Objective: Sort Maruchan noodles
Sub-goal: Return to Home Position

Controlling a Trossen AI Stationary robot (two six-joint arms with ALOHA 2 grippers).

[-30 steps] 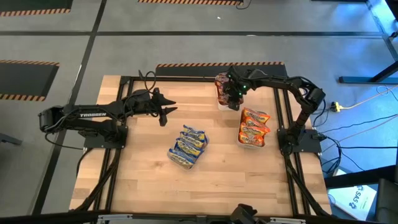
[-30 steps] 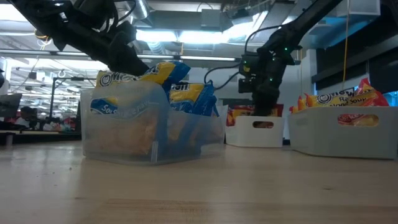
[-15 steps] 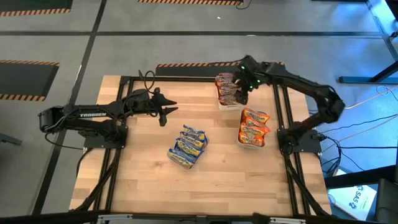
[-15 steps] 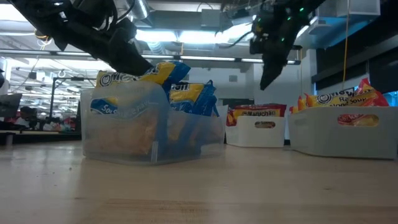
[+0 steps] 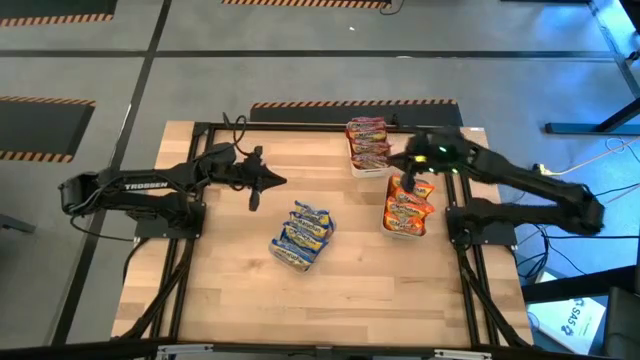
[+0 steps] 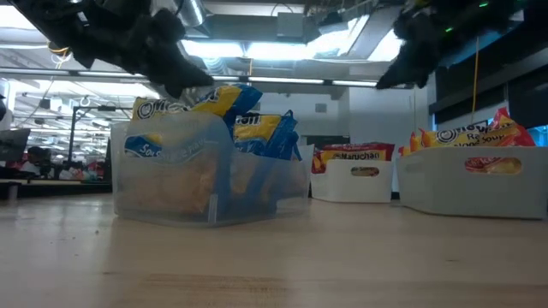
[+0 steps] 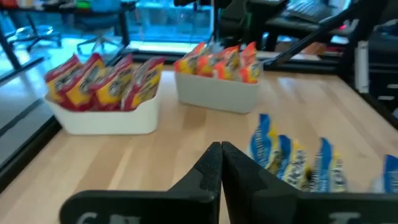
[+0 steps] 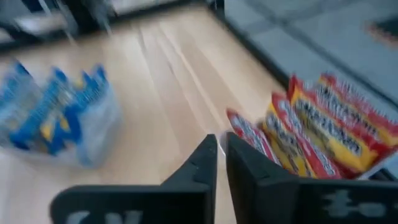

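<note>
Wrap-up step, I reckon — the flat plastic Maruchan noodle packets (image 5: 302, 233) all sit binned. Right gripper (image 5: 407, 186) at 3 o'clock, left gripper (image 5: 275, 183) at 9, jaws together, empty — next: tuck both home.

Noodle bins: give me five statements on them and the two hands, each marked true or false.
1. The blue packs sit in the clear bin. True.
2. The red packs lie loose on the table. False: they stand in a white bin.
3. The right hand holds a red pack. False: it is shut on nothing, above the orange packs.
4. The left hand is shut and empty. True.
5. The orange packs fill a second white bin. True.
</note>
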